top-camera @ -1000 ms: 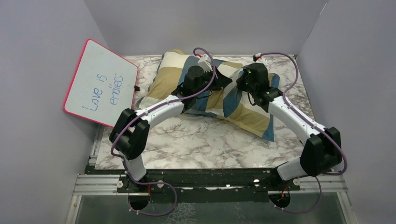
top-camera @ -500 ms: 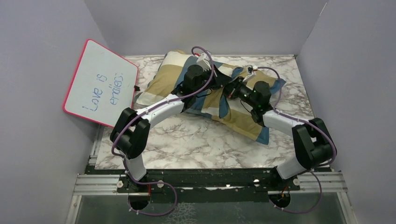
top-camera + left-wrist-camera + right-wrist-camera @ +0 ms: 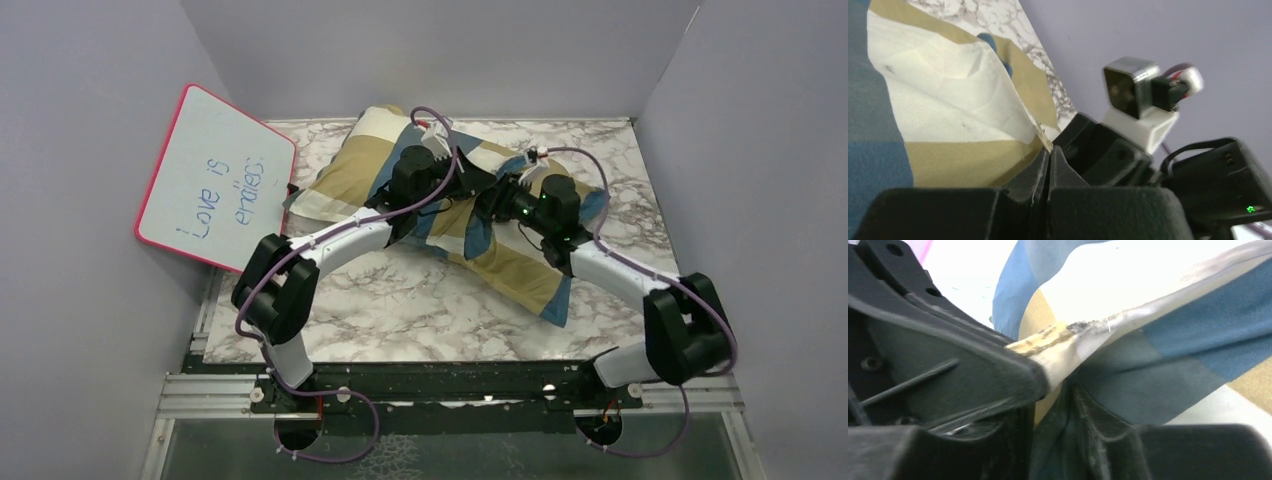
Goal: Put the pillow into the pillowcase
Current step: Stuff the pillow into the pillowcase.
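The job looks mostly done. The large, limp blue, tan and cream checked fabric pillowcase lies plump and filled on the marble-patterned tabletop, and nowhere in the overhead view does any bare part of the plain white, soft, rectangular pillow stick out, so I judge it to be inside. What seems to be left is dressing the cover: a hemmed, slightly frayed edge of the pillowcase is drawn up into a ridge near the middle of the bundle, which suggests the mouth is not yet smoothed down flat. Exactly where the opening runs I cannot tell. The left end effector has its fingers pressed together, with the taut hem running straight into their tips, so it appears to pinch that edge. The right end effector meets it from the opposite side. Its fingers stand slightly apart with a fold of the same hem between them, and I cannot tell whether they bear on it. The filled pillowcase lies with its long axis diagonal: its far end is at the left, near the pink-rimmed whiteboard, and one pointed corner reaches toward the near right, close to the right arm.
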You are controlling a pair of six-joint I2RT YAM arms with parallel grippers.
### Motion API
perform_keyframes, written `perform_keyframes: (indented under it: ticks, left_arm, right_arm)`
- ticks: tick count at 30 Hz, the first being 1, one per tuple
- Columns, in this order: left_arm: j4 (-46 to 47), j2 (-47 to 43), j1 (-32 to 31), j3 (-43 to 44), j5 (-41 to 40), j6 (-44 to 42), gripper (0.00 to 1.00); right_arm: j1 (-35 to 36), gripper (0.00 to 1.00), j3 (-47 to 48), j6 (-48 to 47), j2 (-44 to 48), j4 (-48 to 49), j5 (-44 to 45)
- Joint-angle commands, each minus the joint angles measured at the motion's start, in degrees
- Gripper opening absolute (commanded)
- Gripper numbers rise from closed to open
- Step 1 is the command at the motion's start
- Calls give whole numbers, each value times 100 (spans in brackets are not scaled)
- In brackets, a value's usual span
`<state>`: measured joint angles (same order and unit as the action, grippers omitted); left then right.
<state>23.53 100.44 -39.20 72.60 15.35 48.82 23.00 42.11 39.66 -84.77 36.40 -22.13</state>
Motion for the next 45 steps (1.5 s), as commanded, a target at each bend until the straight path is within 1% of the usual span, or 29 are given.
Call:
perform_keyframes:
  ticks: [1, 2, 4, 8, 12, 15, 18, 22, 27, 29, 31, 34, 39, 41, 45]
  left_arm:
    - [139, -593, -149, -290, 410, -230, 0]
    - [126, -658, -149, -350, 392, -266, 0]
    - [123, -736, -181, -434, 383, -352, 0]
    - [126, -798, -236, -550, 318, -420, 0]
    - [126, -758, -254, -589, 310, -428, 0]
    - [126, -700, -274, -551, 302, -423, 0]
    - [128, -615, -330, -522, 258, -430, 0]
    - [121, -544, -377, -475, 270, -382, 0]
    - [87, -614, -397, -557, 70, -465, 0]
    - [70, -627, -396, -555, -10, -478, 0]
    - [21, -615, -395, -538, -119, -428, 0]
    - [-68, -664, -398, -532, -488, -415, 0]
    - [-170, -757, -388, -469, -1146, -504, 0]
    - [-170, -772, -394, -401, -1257, -505, 0]
    - [-165, -748, -387, -279, -1376, -398, 0]
  right_arm:
    - [49, 45, 678, -805, 1154, -2857, 1263]
    - [47, 47, 804, -931, 1314, -3250, 1409]
    - [47, 47, 1015, -1087, 1525, -3949, 1970]
    - [-33, 47, 1168, -1406, 1691, -4217, 2698]
    - [-196, 46, 1742, -1756, 1356, -4472, 3182]
    - [-266, 46, 2197, -1747, 957, -4635, 3277]
    - [-279, 47, 2374, -1401, 562, -4510, 3233]
    - [-287, 47, 2620, -1052, -67, -4690, 3692]
    - [-283, 46, 2600, -989, -383, -4520, 3418]
    - [-287, 46, 2567, -890, -416, -4507, 3459]
    - [-288, 49, 2544, -747, -403, -4513, 3463]
    - [-288, 50, 2508, -701, -252, -4511, 3471]
    - [-287, 49, 2475, -856, 142, -4749, 3901]
    - [-283, 49, 2359, -869, 322, -4738, 3856]
    - [-281, 45, 2113, -817, 572, -4583, 3588]
